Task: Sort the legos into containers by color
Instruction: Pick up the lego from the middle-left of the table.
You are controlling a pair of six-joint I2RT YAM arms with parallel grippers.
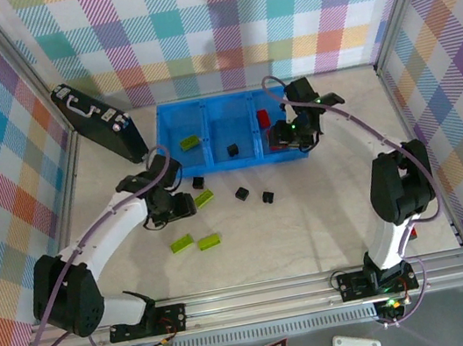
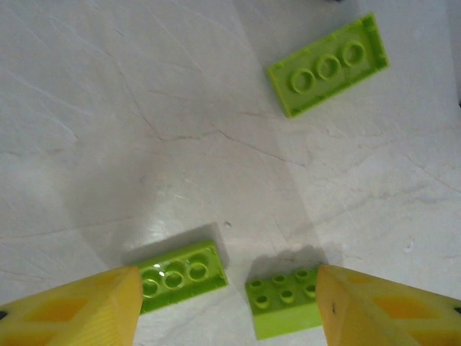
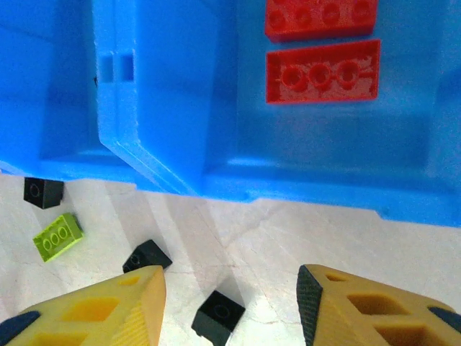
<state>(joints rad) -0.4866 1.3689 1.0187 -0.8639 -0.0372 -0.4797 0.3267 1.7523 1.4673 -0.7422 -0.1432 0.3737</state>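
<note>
Up close, the left hand (image 2: 229,295) has its yellow fingers spread wide and holds nothing. A lime-green brick (image 2: 180,277) lies studs-up by one fingertip and a second lime-green brick (image 2: 284,301) by the other. A third lime-green brick (image 2: 328,65) sits farther off on the pale table (image 2: 144,144). Across the way the right hand (image 3: 230,288) is likewise wide open and empty, poised over the table just at the front wall of the blue tray (image 3: 166,94). Two red bricks (image 3: 323,71) lie side by side in the tray's right compartment. From above, the left compartment holds a fourth lime-green brick (image 1: 190,142) and the middle one a black cube (image 1: 233,150). Three loose black cubes (image 1: 241,193) lie on the table just in front of the tray.
</note>
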